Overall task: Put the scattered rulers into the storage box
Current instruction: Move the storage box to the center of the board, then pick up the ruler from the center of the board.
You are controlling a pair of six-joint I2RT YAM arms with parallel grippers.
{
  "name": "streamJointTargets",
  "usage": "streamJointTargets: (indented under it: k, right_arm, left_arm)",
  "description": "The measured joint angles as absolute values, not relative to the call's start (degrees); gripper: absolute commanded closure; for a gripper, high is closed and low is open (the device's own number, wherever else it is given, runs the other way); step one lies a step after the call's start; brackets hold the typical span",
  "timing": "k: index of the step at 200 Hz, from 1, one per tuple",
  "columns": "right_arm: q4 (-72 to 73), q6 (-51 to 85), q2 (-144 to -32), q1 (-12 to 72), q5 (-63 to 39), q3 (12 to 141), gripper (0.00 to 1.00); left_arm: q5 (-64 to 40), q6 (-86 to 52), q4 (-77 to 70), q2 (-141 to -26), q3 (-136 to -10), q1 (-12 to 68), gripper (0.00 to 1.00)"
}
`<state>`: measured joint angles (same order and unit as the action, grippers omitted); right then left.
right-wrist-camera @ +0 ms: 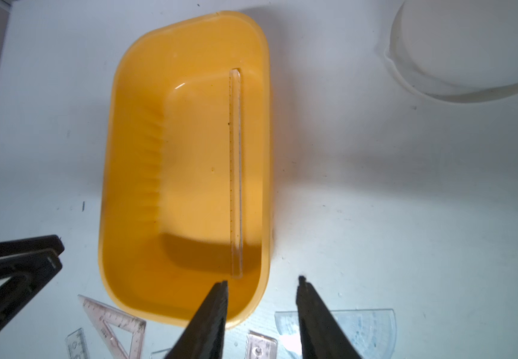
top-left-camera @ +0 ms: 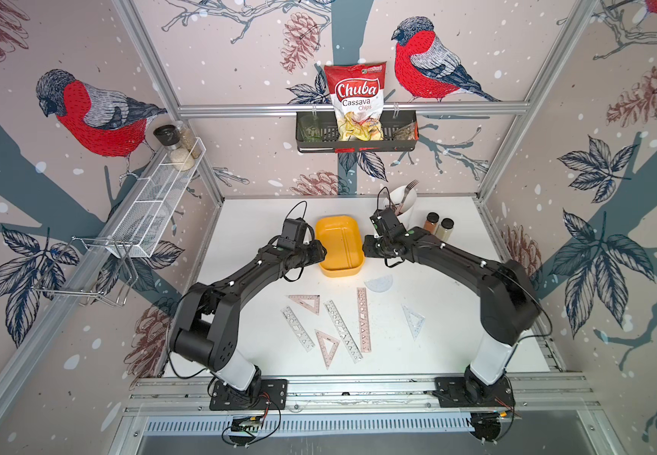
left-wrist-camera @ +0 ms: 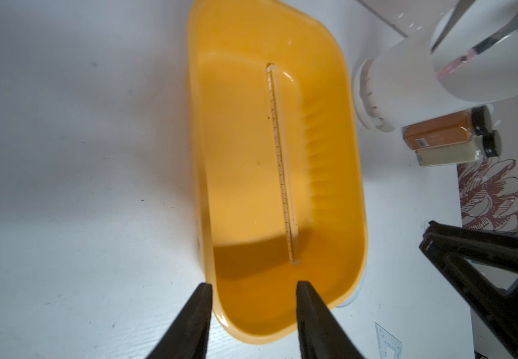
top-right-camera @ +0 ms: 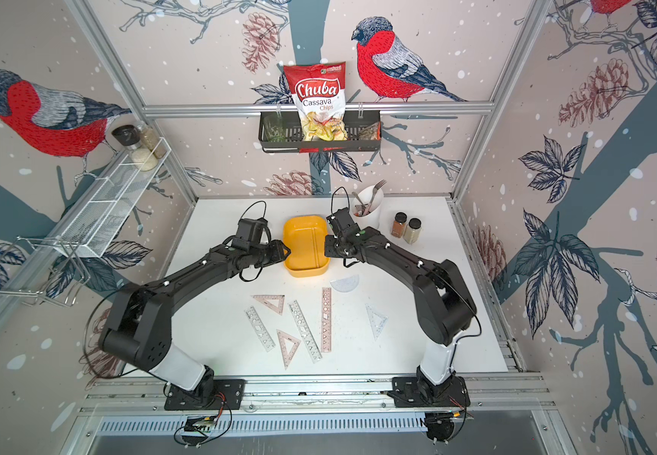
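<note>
Both half-open and empty, left hand (left-wrist-camera: 253,284) and right hand (right-wrist-camera: 262,281) flank yellow storage box (top-left-camera: 338,272), one clear ruler (left-wrist-camera: 279,161) lengthwise inside.

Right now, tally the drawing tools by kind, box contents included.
Straight rulers: 4, three on the table, one in the yellow box
Set squares: 3
Protractors: 1
Total: 8

Bright even light, wide-angle bending at edges, soft wrist views, shadowed box floor (left-wrist-camera: 251,258)
</note>
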<state>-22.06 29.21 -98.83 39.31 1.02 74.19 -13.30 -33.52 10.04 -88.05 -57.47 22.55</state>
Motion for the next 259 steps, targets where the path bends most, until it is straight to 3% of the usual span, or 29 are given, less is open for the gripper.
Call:
streamJointTargets:
  k: [42, 62, 94, 158, 259]
  right_arm:
    - [-11.38, 30.74, -81.21, 45.41, -4.05, 47.07, 0.74]
    - [-5.17, 33.43, -78.22, 49.01, -7.09, 39.07, 0.84]
    - [3.77, 37.34, -76.90, 51.62, -7.86, 30.89, 0.91]
    - [13.65, 39.59, -79.94, 52.36, -8.01, 26.68, 0.94]
    - [17.12, 39.33, -85.43, 51.51, -7.97, 26.98, 0.94]
  left_arm:
    - [-13.43, -36.45, 9.04, -76.73, -45.80, 33.19, 0.53]
    - [-15.14, -38.74, 7.51, -74.98, -40.69, 37.63, 0.53]
    - [-17.85, -41.45, 4.58, -75.55, -36.75, 41.74, 0.56]
    - [-22.87, -43.03, 0.05, -83.72, -35.51, 43.79, 0.66]
    - [-23.92, -42.98, -1.43, -89.71, -37.52, 43.94, 0.66]
